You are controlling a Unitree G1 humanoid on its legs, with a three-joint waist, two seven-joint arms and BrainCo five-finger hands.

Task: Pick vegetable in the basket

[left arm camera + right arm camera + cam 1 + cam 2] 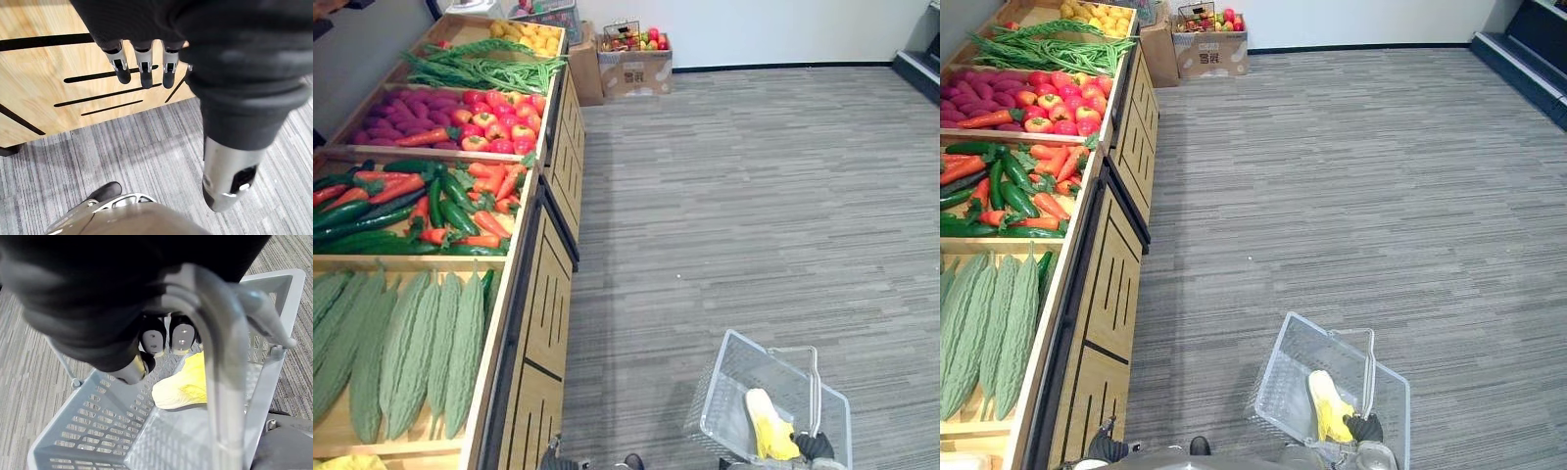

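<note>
So the yellow vegetable (770, 427) is lying in the bottom of the pale see-through basket (717, 397), down by the robot's right side over the grey striped floor (754, 196). It's a longish thing, and its long axis runs pretty much across the basket's width, from the near wall toward the far wall, tilted a little off straight. The paler, narrower end points away from the robot at the far wall. The fatter, brighter yellow end sits at the near wall, just beside the right hand (1364, 428). It lies about midway between the basket's right wall and its left one.

The right hand has its fingers (182, 337) curled round the basket's handle (220, 382), gripping it from above, and you can see the vegetable right under them through the gap.

The left hand (146, 24) holds nothing. Its fingers (144, 66) hang straight and relaxed, near the slotted front panel of the wooden stand (548, 304) but not touching it.

The stand runs up the robot's left side. The nearest crate holds big bumpy green gourds (411, 343) laid side by side, long axes running front to back. The next crate along has cucumbers (372, 220) and carrots (489, 220) jumbled together.
</note>
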